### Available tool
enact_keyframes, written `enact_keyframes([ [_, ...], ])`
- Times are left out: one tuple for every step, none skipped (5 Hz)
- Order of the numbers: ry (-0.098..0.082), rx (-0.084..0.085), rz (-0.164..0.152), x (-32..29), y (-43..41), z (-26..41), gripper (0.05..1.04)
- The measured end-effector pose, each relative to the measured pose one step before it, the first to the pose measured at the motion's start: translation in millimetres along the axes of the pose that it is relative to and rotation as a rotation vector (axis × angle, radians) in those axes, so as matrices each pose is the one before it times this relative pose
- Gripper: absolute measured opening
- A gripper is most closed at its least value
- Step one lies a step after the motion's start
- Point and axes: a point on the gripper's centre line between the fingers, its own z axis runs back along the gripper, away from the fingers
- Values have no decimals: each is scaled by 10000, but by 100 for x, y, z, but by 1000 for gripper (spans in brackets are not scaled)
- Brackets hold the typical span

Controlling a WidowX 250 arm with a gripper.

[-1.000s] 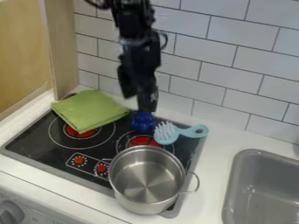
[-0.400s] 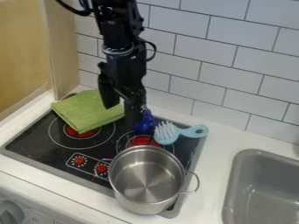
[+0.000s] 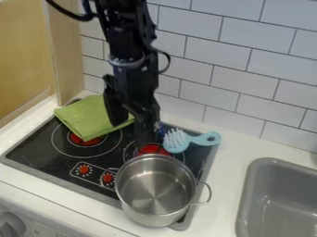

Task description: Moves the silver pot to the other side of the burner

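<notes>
While the silver pot (image 3: 155, 190) sits nr. the front edge of the black stovetop (image 3: 43, 147), on the near side of the red burner (image 3: 153, 149), the gripper (image 3: 131, 134) hangs just beyond, fingers spread, prob. to take its far rim; white tabletop (image 3: 228, 185) alongside, w/ gray sink (image 3: 282, 163) & tiled wall (image 3: 248, 88) in bkgd.

Brush (image 3: 178, 146) behind pot (image 3: 155, 190) (cloth (image 3: 91, 117) further left).
</notes>
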Motion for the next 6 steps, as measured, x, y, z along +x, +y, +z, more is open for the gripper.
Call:
enact_keyframes([
  [236, 108, -479, -522, -514, -520, 999],
  [159, -60, -366, -564, -253, -1019, 999],
  [310, -76, -263, -440, -61, -956, 999],
  [264, -10, -453, 59, -356, -1006, 999],
  [-38, -586, -442, 286, -824, -851, 938],
  [63, -145, -149, -4, -135, -436, 620],
])
